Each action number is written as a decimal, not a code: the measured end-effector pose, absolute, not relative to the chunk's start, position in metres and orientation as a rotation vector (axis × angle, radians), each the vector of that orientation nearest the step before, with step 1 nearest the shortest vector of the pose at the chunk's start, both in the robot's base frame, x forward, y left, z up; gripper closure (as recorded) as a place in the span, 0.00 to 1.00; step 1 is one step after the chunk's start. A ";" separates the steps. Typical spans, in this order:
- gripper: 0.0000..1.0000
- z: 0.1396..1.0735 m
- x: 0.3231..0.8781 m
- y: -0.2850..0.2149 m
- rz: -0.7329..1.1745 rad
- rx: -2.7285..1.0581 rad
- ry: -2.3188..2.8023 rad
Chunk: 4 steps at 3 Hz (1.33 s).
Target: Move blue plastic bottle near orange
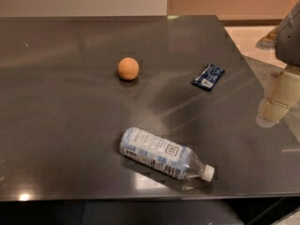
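The blue plastic bottle (164,154) lies on its side near the front edge of the dark table (70,102), with its white cap pointing right. The orange (128,69) sits further back and a little left, well apart from the bottle. My gripper (273,108) hangs at the right edge of the view, above the table's right side, to the right of the bottle and clear of it. It holds nothing that I can see.
A small flat dark blue packet (208,77) lies at the back right of the table, between the orange and my gripper. The table's right edge runs diagonally just under my gripper. A pale floor (248,36) shows beyond it.
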State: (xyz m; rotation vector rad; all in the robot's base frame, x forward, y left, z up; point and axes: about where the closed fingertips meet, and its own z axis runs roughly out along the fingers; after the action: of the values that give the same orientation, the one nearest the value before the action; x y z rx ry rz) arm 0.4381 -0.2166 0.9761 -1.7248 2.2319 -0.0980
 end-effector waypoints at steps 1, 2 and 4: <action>0.00 0.977 0.438 -0.214 -0.090 -1.724 2.226; 0.00 0.975 0.427 -0.191 -0.060 -1.767 2.187; 0.00 0.959 0.388 -0.129 0.046 -1.883 2.121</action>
State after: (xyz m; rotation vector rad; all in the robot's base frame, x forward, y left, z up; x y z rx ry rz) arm 0.3883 -0.1289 0.9589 -1.8829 2.1205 0.0457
